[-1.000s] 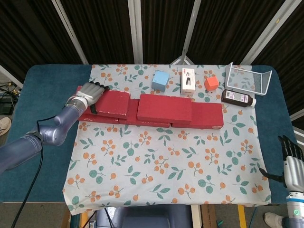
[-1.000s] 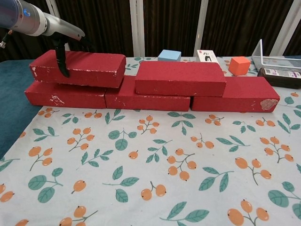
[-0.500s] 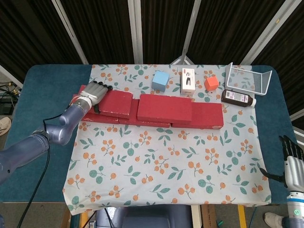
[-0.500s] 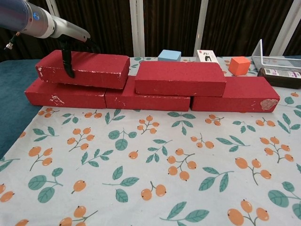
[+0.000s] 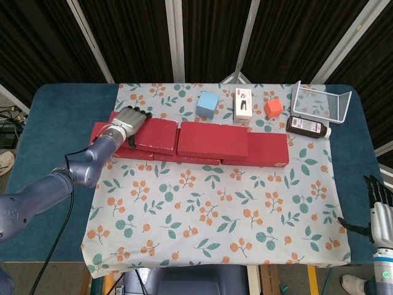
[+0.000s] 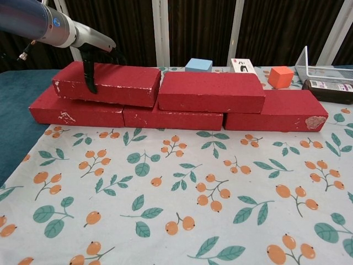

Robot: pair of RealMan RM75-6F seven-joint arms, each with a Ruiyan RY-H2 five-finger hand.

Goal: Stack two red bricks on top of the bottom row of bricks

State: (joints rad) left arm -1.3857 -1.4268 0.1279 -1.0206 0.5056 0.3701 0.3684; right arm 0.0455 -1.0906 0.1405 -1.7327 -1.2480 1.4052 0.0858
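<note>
Three red bricks form the bottom row (image 6: 174,118) on the floral cloth. Two more red bricks lie on top of it. The upper right brick (image 5: 213,139) (image 6: 209,91) sits over the middle. My left hand (image 5: 129,120) (image 6: 91,47) grips the upper left brick (image 5: 156,134) (image 6: 113,83) at its left end, thumb down the front face and fingers over the top. That brick's right end is just short of the upper right brick. My right hand (image 5: 381,215) hangs beyond the table's front right corner, fingers apart and holding nothing.
Behind the bricks stand a blue cube (image 5: 207,104), a white box (image 5: 243,103) and an orange cube (image 5: 273,107). A dark bottle (image 5: 308,127) lies at the back right beside a wire basket (image 5: 321,101). The floral cloth (image 5: 215,215) stretches out in front of the bricks.
My left hand has carried the upper left brick to the right over the bottom row until it is close to the upper right brick. The right hand has stayed in place.
</note>
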